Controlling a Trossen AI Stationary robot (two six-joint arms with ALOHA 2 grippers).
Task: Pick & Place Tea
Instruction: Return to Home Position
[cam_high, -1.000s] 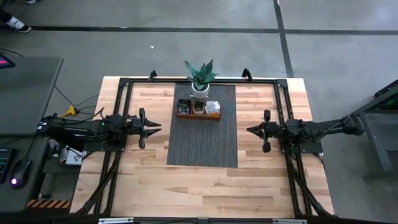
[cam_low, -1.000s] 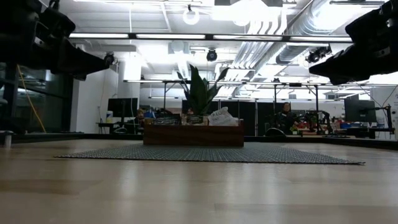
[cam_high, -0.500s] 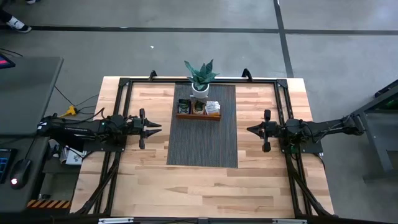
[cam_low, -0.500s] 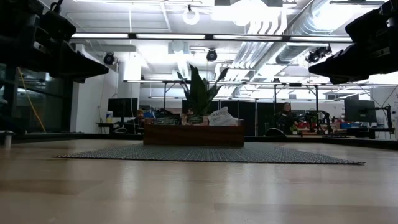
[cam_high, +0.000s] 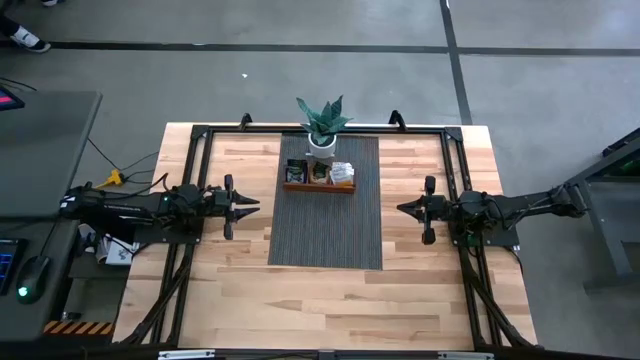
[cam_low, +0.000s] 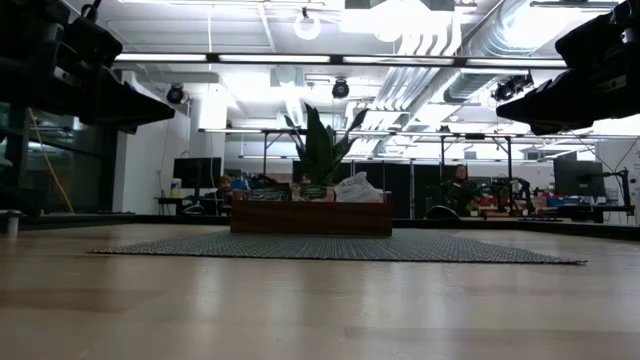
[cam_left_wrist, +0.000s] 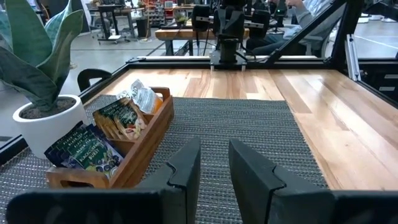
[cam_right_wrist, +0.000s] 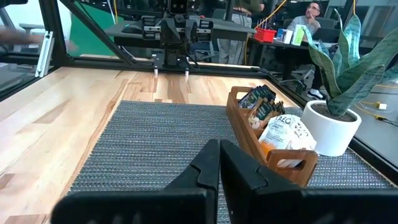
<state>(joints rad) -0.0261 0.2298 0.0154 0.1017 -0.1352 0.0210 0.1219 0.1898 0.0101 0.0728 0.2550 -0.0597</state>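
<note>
Filling the three compartments of the wooden tray (cam_high: 319, 187), the tea sachets (cam_high: 319, 172) are seen sorted by kind. Dark blue-purple sachets (cam_left_wrist: 84, 152) are held in the 9 o'clock compartment, green-and-brown sachets (cam_left_wrist: 121, 118) in the middle one, and white-and-orange sachets (cam_right_wrist: 283, 132) in the 3 o'clock one. They are stood on edge and leaned together. The tray is set at the 12 o'clock end of the grey woven mat (cam_high: 325, 235). Just beyond it, also at 12 o'clock, a snake plant (cam_high: 322, 120) in a white pot (cam_high: 321, 143) is placed. The left gripper (cam_high: 252, 203) is held over the table (cam_high: 230, 290) at 9 o'clock of the mat, its claw spread by a narrow gap. The right gripper (cam_high: 402, 209) is held at 3 o'clock, its claw pressed together. Both are seen well apart from the tray. A seated person (cam_right_wrist: 308, 22) is seen beyond the table.
</note>
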